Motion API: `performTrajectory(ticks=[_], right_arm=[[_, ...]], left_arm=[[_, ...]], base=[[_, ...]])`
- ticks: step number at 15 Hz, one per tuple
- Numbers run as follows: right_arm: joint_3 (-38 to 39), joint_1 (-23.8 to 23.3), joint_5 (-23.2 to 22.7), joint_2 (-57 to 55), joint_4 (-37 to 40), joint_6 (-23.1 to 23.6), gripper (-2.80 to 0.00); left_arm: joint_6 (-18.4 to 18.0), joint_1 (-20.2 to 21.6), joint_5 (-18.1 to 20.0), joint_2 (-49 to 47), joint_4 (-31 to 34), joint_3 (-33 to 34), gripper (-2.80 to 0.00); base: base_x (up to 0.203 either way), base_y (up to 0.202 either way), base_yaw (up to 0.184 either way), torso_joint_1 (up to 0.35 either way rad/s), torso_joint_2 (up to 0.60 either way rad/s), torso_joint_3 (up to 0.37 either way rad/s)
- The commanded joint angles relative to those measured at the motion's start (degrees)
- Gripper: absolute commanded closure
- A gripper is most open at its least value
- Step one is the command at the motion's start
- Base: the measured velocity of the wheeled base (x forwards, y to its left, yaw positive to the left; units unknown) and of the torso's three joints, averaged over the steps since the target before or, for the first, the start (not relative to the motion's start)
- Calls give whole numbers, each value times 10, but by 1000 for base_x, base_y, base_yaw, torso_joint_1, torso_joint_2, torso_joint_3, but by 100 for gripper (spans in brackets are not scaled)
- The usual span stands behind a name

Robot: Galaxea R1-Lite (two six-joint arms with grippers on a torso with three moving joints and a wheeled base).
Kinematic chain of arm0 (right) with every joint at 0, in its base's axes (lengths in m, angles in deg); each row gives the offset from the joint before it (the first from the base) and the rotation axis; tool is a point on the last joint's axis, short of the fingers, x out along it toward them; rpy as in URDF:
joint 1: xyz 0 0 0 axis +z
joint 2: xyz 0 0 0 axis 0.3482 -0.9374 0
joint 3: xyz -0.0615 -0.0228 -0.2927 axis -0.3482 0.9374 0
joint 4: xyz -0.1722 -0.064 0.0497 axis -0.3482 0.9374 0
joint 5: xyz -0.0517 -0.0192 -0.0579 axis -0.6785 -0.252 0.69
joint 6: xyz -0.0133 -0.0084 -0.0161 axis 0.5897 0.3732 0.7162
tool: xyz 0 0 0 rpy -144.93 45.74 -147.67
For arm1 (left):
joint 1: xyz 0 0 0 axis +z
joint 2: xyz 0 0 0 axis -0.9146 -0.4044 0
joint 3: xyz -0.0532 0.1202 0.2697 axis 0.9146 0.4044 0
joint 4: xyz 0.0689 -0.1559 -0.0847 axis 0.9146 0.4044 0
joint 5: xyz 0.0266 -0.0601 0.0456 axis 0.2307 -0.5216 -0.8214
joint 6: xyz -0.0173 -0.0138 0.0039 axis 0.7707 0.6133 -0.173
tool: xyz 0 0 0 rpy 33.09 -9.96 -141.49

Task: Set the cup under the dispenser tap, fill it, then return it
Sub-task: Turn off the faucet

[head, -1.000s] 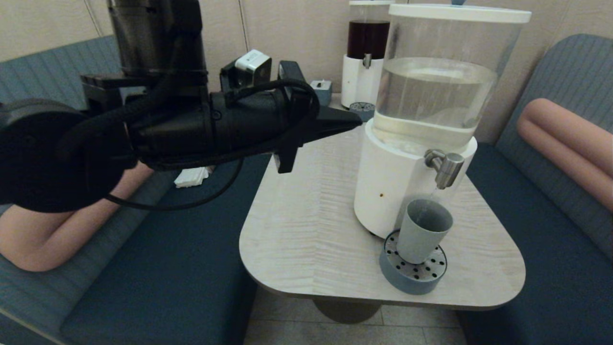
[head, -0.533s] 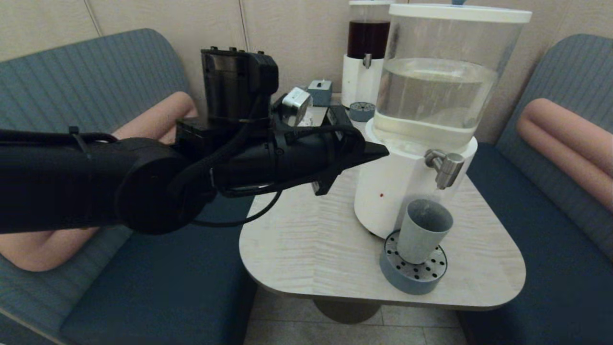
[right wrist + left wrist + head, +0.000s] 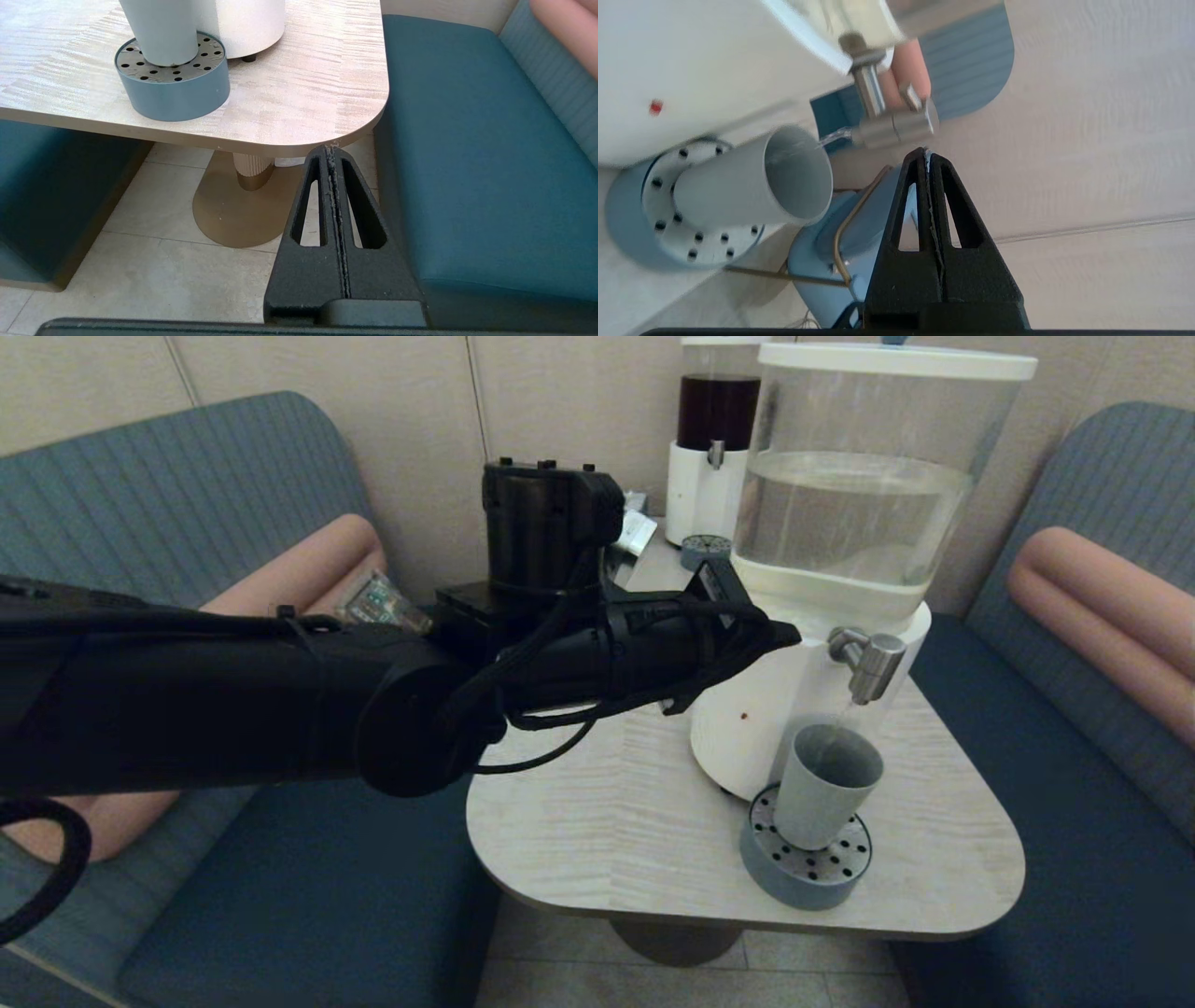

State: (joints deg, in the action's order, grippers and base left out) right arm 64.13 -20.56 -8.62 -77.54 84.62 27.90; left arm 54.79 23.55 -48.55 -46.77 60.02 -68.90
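Observation:
The grey-blue cup stands upright on the round perforated drip tray, right under the steel dispenser tap of the white-based clear-water dispenser. In the left wrist view a thin stream of water runs from the tap into the cup. My left gripper is shut and holds nothing. Its tip sits close beside the tap's end; I cannot tell whether they touch. My right gripper is shut and parked low, off the table's near corner.
A smaller dispenser with dark liquid and its little tray stand at the back of the table. Blue benches with pink cushions flank the table. My left arm crosses over the table's left side.
My left arm has swung right and down across the table, and its shut tip has come from mid-table up to the tap. The cup and the tray have not moved.

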Motion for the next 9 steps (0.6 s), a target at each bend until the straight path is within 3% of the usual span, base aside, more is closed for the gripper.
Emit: performTrajectory(ticks=[1, 9], right_arm=[[0, 0, 0, 0, 0, 0, 0], [0, 0, 0, 0, 0, 0, 0]], left_arm=[[3, -7, -4, -22, -1, -19, 0], [3, -23, -8, -61, -1, -60, 0]], base=[[0, 0, 0, 0, 0, 0], [0, 0, 0, 0, 0, 0]])
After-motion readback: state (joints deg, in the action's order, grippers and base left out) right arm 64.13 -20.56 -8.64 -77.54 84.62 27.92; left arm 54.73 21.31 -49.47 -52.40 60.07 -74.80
